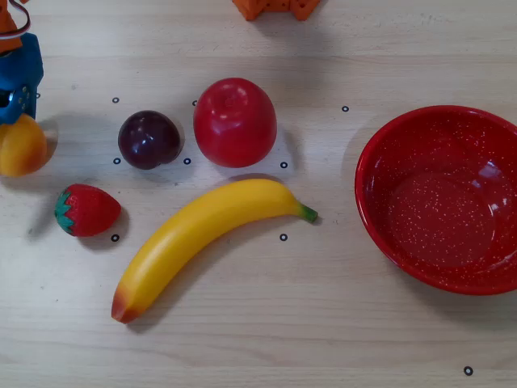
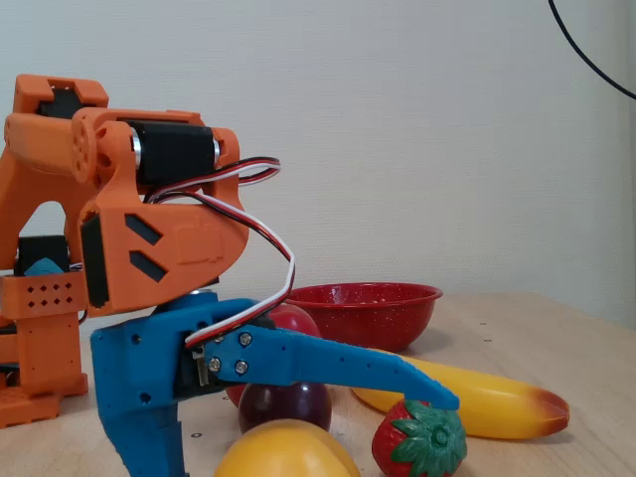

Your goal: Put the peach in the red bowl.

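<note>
Peach, smooth yellow-orange toy fruit [image 1: 19, 146], sits at overhead view's left edge; fixed view shows the blue gripper [image 2: 298, 437] spread wide above it. Speckled red bowl [image 1: 443, 198] lies far right, beyond plum [image 1: 149, 139], strawberry [image 1: 86, 209], banana [image 1: 202, 240].

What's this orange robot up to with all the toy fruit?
The arm's blue gripper is poised over the peach at the left edge of the overhead view, jaws spread wide around it, not closed yet. The red bowl sits empty on the far right. A plum, apple, strawberry and banana lie untouched in between.
</note>
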You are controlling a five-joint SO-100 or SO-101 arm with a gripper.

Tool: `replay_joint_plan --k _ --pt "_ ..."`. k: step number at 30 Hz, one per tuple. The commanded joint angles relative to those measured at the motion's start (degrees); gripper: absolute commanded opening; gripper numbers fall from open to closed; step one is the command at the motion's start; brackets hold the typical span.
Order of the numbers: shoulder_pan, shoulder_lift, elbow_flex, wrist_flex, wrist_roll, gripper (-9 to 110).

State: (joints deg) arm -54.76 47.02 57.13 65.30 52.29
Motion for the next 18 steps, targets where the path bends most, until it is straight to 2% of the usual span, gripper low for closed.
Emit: replay_joint_plan --k 1,11,18 --pt "-1.8 3.8 -0.3 -1.6 1.4 63" --pt "-1.5 4.2 0.7 -1.8 2.0 50" --pt "-1.5 4.2 1.2 -2.0 2.5 48"
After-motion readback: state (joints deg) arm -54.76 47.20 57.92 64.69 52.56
